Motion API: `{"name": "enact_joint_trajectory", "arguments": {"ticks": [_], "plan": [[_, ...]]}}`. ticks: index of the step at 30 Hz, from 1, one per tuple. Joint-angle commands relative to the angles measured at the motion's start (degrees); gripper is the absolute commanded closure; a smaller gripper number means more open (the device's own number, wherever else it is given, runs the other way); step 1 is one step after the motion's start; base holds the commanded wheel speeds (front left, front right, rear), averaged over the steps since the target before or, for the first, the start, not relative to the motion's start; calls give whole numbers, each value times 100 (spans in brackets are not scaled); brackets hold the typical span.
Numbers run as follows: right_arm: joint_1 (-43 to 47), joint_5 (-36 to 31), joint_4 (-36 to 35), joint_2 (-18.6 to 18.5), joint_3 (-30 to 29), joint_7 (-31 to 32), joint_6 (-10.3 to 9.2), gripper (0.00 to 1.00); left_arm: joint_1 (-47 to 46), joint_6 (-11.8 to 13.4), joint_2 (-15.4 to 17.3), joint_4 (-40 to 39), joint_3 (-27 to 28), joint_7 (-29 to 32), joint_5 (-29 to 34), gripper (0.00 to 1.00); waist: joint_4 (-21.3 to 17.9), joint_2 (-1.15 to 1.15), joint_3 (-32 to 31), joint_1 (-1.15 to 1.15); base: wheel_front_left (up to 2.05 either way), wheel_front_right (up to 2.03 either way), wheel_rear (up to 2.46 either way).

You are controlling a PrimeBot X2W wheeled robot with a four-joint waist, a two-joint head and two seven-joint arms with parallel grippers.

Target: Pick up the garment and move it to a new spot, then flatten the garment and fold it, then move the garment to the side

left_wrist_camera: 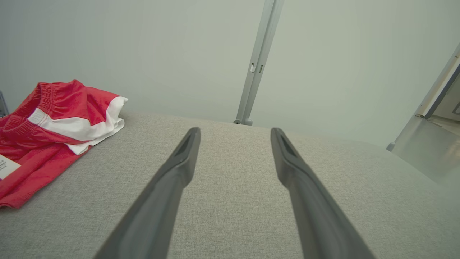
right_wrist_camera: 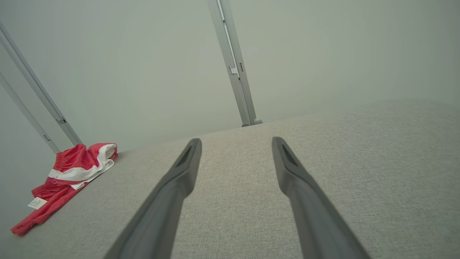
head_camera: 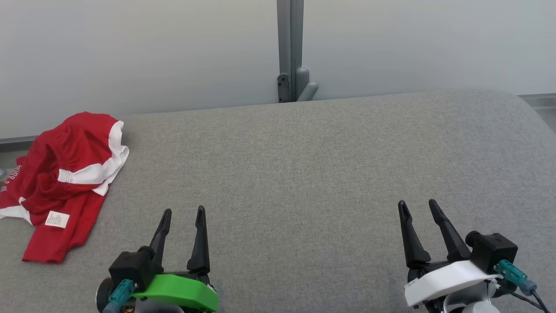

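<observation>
garment [head_camera: 52,195] at left edge, broad grey surface [head_camera: 304,174]

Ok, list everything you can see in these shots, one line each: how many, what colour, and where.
garment: one, red with white bands, crumpled at the far left of the surface
label: one, white, on the garment's near part
padded surface: one, grey fabric, across the foreground
post: one, grey metal, upright behind the surface's far edge, centre
wall panels: two, pale grey, either side of the post
rails: two, grey, slanting behind the garment in the right wrist view
left end effector: one, dark fingers on a green mount, lower left, open, empty
right end effector: one, dark fingers on a white mount, lower right, open, empty
</observation>
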Motion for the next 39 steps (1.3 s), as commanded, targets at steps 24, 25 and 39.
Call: {"name": "enact_joint_trajectory", "arguments": {"ticks": [24,25,39], "plan": [[209,-1004,-101,-43,215,-345,2,0,176,218,41,-15,-70,-290,922,0,-73,0,-136,0,0,0,0],[223,-1046,-106,-44,224,-353,2,0,180,217,42,-18,-78,-301,944,0,-78,0,-144,0,0,0,0],[292,-1220,-68,-44,102,-417,1,0,228,254,43,103,-132,-343,1055,0,-97,0,-228,0,0,0,0]]}}
